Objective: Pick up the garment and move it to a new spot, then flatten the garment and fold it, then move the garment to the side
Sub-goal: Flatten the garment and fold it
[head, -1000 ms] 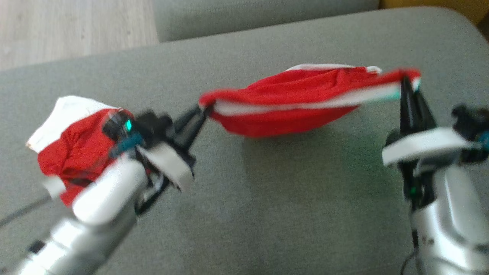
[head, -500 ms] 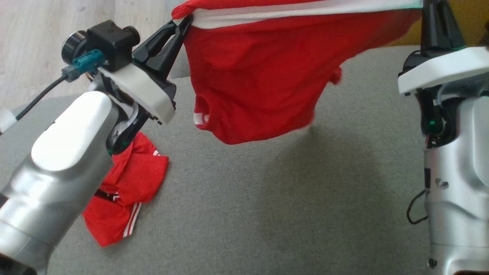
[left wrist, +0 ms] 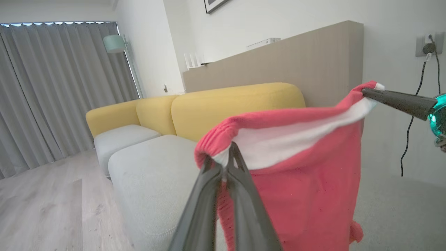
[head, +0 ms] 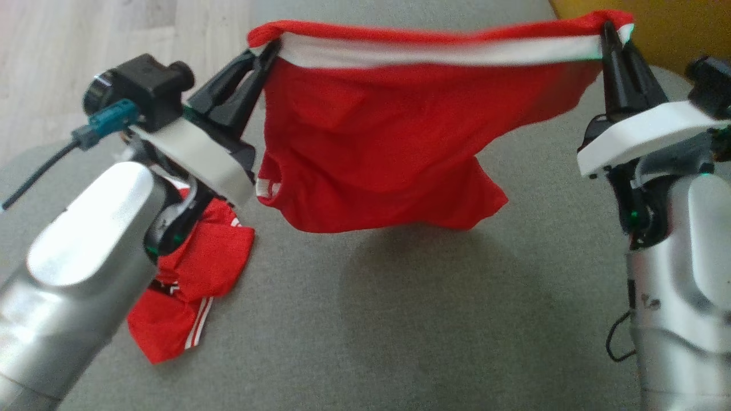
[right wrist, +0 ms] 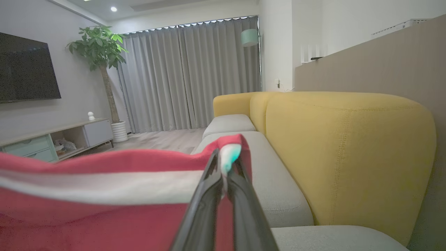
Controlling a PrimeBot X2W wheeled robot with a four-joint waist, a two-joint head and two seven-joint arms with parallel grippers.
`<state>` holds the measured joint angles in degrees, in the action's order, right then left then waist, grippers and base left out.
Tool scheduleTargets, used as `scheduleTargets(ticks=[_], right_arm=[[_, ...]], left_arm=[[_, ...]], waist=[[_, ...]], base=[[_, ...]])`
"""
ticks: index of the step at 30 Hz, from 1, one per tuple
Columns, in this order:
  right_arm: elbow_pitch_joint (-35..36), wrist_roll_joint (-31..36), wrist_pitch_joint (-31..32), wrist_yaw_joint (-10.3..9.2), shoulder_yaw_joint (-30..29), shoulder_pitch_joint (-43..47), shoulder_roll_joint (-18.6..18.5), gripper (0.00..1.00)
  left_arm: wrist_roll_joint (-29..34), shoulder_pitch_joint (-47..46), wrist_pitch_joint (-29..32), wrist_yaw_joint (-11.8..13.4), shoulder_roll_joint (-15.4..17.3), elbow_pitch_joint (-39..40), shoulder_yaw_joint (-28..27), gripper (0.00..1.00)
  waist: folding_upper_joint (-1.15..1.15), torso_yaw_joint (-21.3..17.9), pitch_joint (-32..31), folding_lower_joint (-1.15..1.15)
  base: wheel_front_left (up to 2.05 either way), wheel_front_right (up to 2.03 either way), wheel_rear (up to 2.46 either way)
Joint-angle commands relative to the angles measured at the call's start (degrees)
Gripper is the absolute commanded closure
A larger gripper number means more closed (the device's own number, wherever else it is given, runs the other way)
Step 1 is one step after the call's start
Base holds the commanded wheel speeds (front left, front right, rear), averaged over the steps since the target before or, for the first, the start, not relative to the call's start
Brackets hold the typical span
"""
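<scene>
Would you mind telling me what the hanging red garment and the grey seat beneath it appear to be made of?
The red garment looks like a thin, soft knit, possibly sports polyester, matte: it sags and creases freely, and its red edge is gathered. The grey seat looks like matte woven upholstery cloth, going by its fine, even grain.
</scene>
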<state>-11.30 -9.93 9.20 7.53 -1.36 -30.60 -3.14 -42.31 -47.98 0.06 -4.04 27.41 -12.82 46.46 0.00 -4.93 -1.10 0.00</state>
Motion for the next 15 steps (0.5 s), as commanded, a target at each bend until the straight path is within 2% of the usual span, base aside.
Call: scheduleTargets(ticks=[1, 5, 9, 10, 15], right_arm=[[1.7, -0.1, 0.3, -0.04, 0.4, -4.1, 0.3, 1.0], [-1.7, -1.2, 0.4, -0.04, -0.2, -10.7, 0.3, 1.0], [-8.5, -1.0, -1.8, -0.04, 0.5, -19.9, 0.3, 1.0], [-13.0, 1.0, -3.8, -0.04, 0.2, -25.3, 0.3, 1.0], [-24.4, 3.1, -11.3, -0.04, -1.1, -38.8, 0.3, 1.0]], left_arm=[[-0.1, -3.9, 1.0, 0.4, 3.2, 1.8, -3.4, 1.0], [-0.2, -8.0, 2.6, 0.0, 4.1, 0.6, -4.7, 1.0], [1.9, -13.9, 1.1, -1.1, 3.4, -4.7, -4.7, 1.0], [1.9, -17.2, -0.2, -1.7, 2.6, -8.0, -5.4, 1.0], [4.1, -26.9, -4.3, -2.6, 1.1, -16.2, -5.9, 1.0]], waist=[[0.0, -0.6, 2.2, 0.0], [0.0, -0.8, 7.8, 0.0], [0.0, -0.9, 13.1, 0.0], [0.0, -1.1, 15.8, 0.0], [0.0, -1.7, 21.6, 0.0]], base=[[0.0, 0.0, 0.0], [0.0, 0.0, 0.0], [0.0, 0.0, 0.0], [0.0, 0.0, 0.0], [0.0, 0.0, 0.0]])
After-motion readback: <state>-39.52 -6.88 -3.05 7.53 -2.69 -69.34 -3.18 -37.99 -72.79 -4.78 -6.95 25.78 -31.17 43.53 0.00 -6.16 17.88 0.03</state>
